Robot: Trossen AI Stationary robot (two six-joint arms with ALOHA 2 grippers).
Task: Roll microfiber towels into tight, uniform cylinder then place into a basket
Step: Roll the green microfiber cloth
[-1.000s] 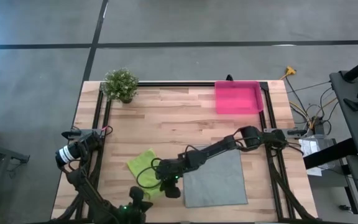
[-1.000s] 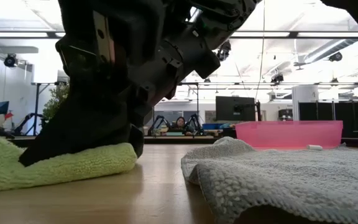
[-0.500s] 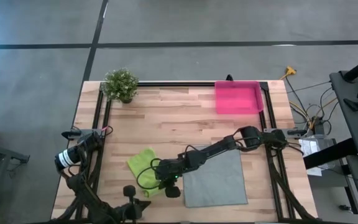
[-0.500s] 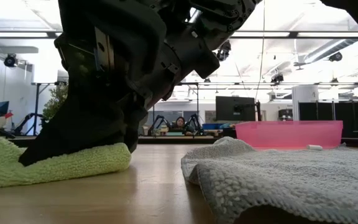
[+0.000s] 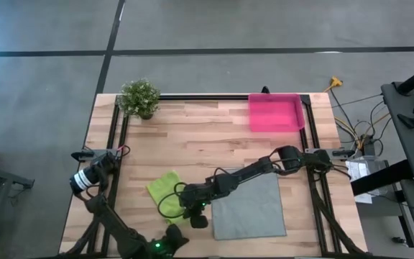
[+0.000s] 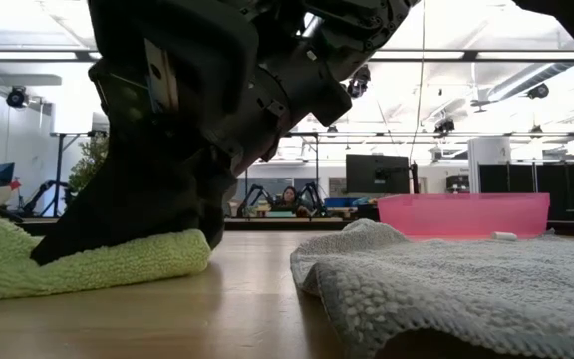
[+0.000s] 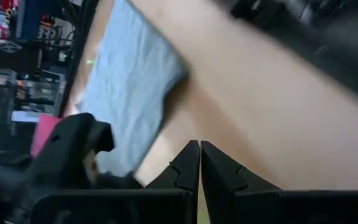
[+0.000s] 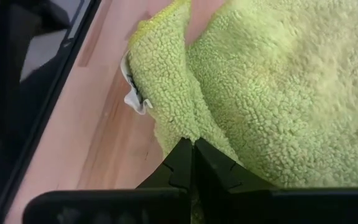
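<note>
Two towels lay on the table: the lime green towel (image 5: 165, 190), partly folded near the front left, and the grey towel (image 5: 251, 206), flat just beside it. The right gripper (image 8: 191, 152), fingers pinched together on the green towel's folded edge, seemed to be starting the roll; next it would need to turn that edge over tightly and evenly. The left gripper (image 7: 199, 153), closed on nothing, hovered at the front edge, and the pink basket (image 5: 275, 113) at the far right looked empty.
</note>
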